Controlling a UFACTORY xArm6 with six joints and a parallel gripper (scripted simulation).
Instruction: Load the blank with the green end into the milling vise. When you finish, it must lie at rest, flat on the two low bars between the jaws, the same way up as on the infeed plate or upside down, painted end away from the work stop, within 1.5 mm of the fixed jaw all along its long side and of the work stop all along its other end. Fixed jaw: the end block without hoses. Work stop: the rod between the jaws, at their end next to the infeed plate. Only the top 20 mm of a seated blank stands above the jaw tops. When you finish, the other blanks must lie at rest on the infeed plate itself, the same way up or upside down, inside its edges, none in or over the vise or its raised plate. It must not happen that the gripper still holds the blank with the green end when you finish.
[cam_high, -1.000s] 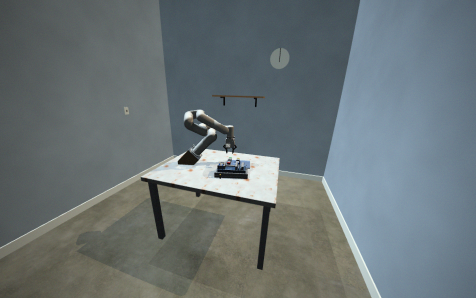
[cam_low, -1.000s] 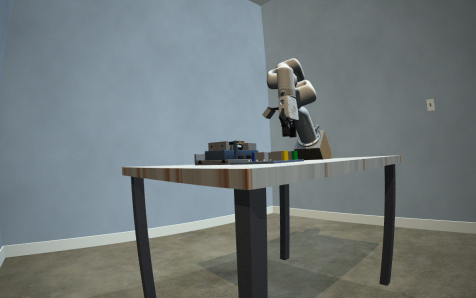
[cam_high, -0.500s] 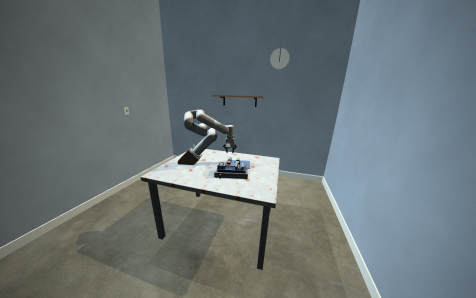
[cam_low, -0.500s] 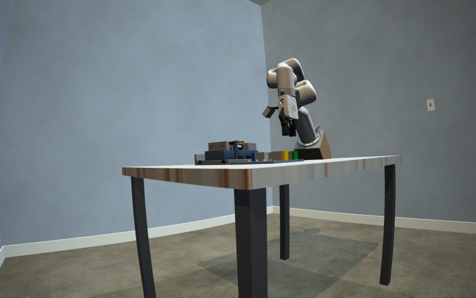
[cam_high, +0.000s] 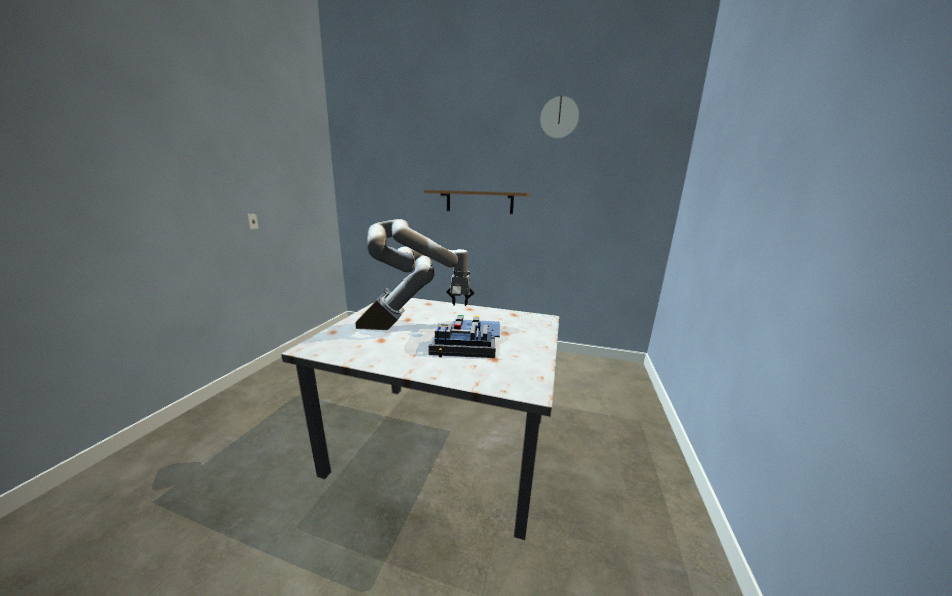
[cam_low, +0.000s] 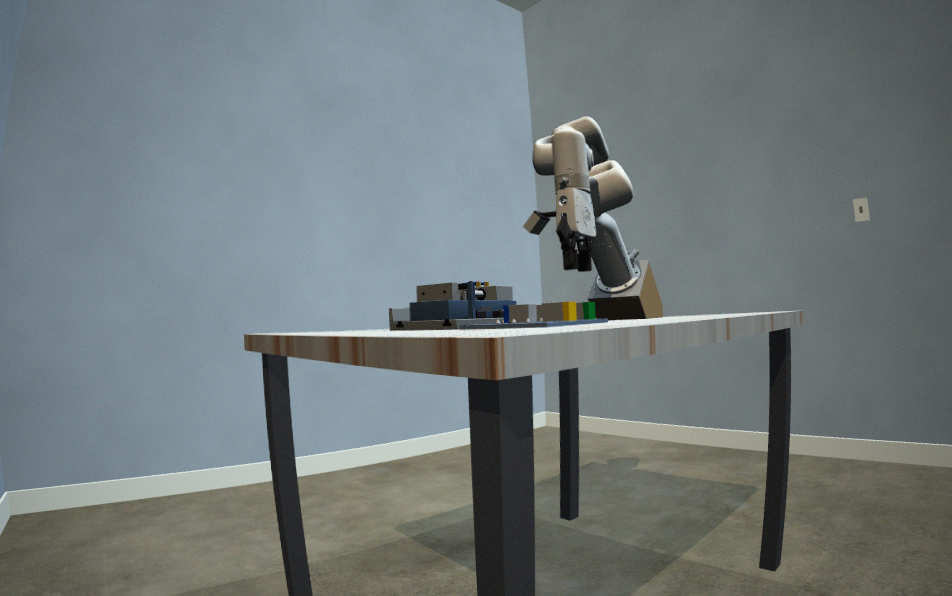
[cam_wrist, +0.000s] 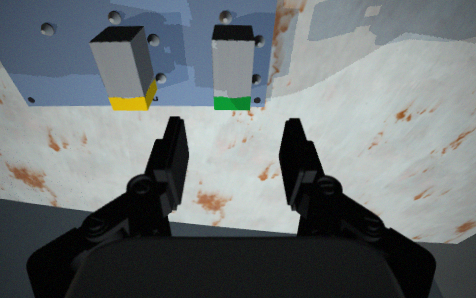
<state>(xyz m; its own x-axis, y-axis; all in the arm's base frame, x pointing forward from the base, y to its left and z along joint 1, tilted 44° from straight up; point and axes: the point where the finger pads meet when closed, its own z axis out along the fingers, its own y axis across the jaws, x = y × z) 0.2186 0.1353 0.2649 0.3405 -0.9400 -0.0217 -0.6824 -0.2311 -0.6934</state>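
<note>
Green-end blank (cam_wrist: 232, 67): flat on the blue plate (cam_wrist: 65, 75), beside the yellow-end blank (cam_wrist: 126, 65).
Gripper (cam_wrist: 232, 137): fingers apart, holding nothing, above the table (cam_wrist: 350, 125).

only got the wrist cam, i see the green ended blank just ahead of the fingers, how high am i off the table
observer: The gripper hangs well above the table, open and holding nothing. There is a plain gap of air down to the green-ended blank.
operator: ok and where's the vise, not in my view at all
observer: The vise stands beside the infeed plate, on the side nearer the top camera. The green-ended blank lies at the base end of that plate, with the yellow-ended blank next to it.
</note>
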